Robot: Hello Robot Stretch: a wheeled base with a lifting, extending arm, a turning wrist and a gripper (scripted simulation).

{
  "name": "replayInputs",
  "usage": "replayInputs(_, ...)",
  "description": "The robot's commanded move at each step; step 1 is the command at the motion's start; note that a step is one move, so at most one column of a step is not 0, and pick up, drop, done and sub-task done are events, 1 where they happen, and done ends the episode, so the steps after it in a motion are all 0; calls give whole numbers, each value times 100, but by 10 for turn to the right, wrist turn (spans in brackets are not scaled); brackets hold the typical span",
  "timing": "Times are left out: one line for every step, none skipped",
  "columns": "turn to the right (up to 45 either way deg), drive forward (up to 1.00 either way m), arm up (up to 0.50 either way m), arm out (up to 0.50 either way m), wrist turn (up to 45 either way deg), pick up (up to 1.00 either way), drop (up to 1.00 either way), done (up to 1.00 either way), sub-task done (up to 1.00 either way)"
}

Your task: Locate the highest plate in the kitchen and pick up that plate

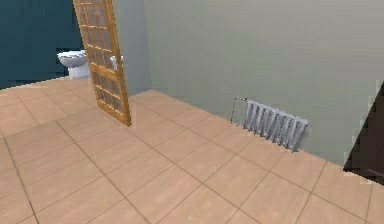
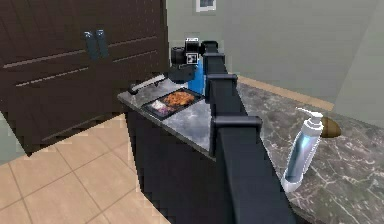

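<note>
In the arm side view my arm (image 2: 232,120) rises as a dark bar over a dark counter (image 2: 190,125) with a marbled top. The gripper (image 2: 184,52) sits at the arm's far end, beside the white marked squares, above the counter's far end. I cannot tell whether it holds anything. A flat dark square thing with orange-brown contents (image 2: 174,101) lies on the counter left of the arm; I cannot tell if it is a plate. A blue thing (image 2: 200,72) stands just behind the arm near the gripper.
A clear pump bottle (image 2: 304,148) and a small brown thing (image 2: 329,128) stand on the counter right of the arm. Tall dark wooden doors (image 2: 70,60) stand at left. The forward view has tiled floor (image 1: 150,170), a wooden glazed door (image 1: 104,55), a toilet (image 1: 73,62) and a grey ribbed rack (image 1: 275,124).
</note>
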Motion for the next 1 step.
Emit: replayInputs(0, 0, 0, 0, 150, 0, 0, 0, 0)
